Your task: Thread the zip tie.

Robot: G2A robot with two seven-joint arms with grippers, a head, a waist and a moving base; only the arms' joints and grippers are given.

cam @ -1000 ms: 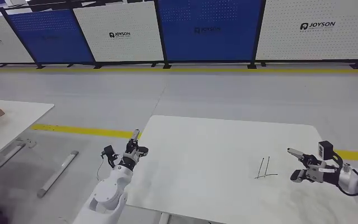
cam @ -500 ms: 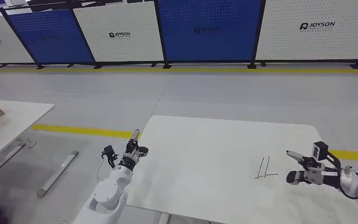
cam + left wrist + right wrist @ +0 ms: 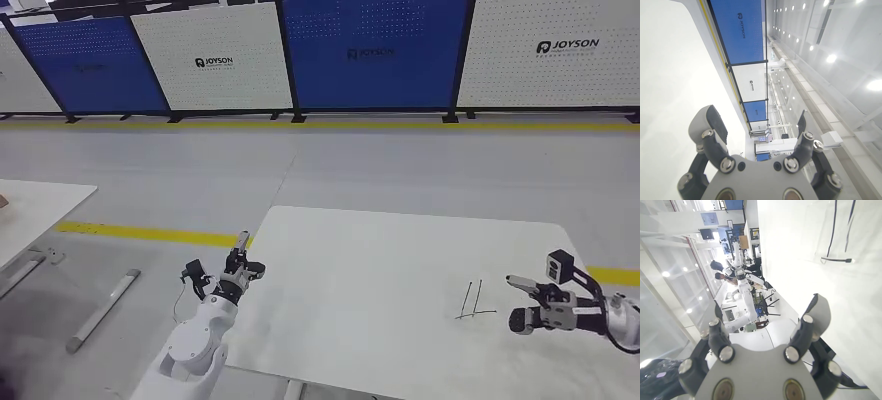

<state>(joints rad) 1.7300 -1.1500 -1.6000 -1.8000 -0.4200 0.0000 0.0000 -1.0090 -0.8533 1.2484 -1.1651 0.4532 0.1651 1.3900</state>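
The zip tie [image 3: 478,297] is lying flat on the white table [image 3: 380,290], toward its right side. It is showing as two thin black strands side by side with a short cross piece at their near ends. In the right wrist view that cross piece is ending in a small blocky head [image 3: 848,260], though whether this is one bent tie or two is hard to tell. The right gripper [image 3: 513,300] is hovering just beside it without touching, its jaws spread wide and holding nothing. The left gripper [image 3: 758,115] is sitting well apart at the table's left edge, likewise gaping and empty. By its look, the tie is going to handle as a very light, springy plastic strip, smooth and lying so low that a pinch from above is risking a slip. The sounder hold is probably near the head, where it is thickest, leaving the thin tail free for the other gripper to steer into the slot. A firm, narrow pinch is looking advisable, since the strand will likely be flexing away.
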